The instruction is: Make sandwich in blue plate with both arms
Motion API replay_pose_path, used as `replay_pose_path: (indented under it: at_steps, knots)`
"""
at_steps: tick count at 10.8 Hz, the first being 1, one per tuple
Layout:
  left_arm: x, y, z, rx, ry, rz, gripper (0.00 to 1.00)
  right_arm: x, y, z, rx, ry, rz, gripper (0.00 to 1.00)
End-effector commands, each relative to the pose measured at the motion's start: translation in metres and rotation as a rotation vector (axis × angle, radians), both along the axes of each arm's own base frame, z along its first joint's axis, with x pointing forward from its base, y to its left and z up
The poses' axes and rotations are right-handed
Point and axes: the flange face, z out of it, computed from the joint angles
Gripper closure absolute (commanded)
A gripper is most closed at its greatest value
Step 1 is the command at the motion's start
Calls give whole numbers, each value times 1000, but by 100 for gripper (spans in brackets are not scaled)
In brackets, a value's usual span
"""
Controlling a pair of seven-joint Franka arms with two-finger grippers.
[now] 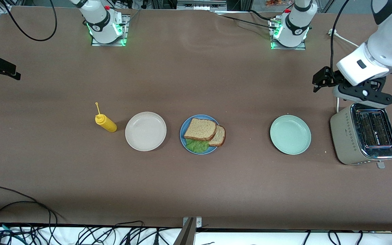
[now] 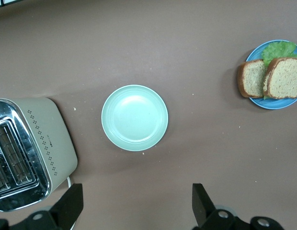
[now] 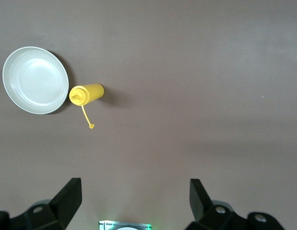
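Nothing's really crowding the blue plate (image 1: pixel 183 134): the sandwich (image 1: pixel 203 133) sits on it mid-table, two bread slices overlapping with lettuce poking out on the side nearer the front camera. A beige-white plate (image 1: pixel 145 131) and a yellow squeeze bottle (image 1: pixel 105 123) sit toward the right arm's end, a mint-green plate (image 1: pixel 290 134) and a toaster (image 1: pixel 363 139) toward the left arm's. The left gripper (image 2: pixel 137 203) hangs wide open and empty up by the toaster; the right gripper (image 3: pixel 135 199) is also open, holding nothing, above bare table. Plain brown tabletop (image 1: pixel 196 183), cables along the edges.
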Motion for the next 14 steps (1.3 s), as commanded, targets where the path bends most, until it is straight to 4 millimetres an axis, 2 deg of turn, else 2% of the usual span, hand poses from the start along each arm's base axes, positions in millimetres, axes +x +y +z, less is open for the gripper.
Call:
replay_pose_path:
  at_steps: [1,2,4,14]
  knots:
    - [-24,1,-4,8,-7,-2,0,0,1,4,15,2,-5,0]
    - [-29,6,-4,14,28,5,0,0,1,4,15,2,-6,0]
    - [-31,2,-3,7,43,7,0,-1,0,4,10,4,-8,0]
    - [-25,2,-7,4,53,6,0,-4,2,4,-23,31,1,0]
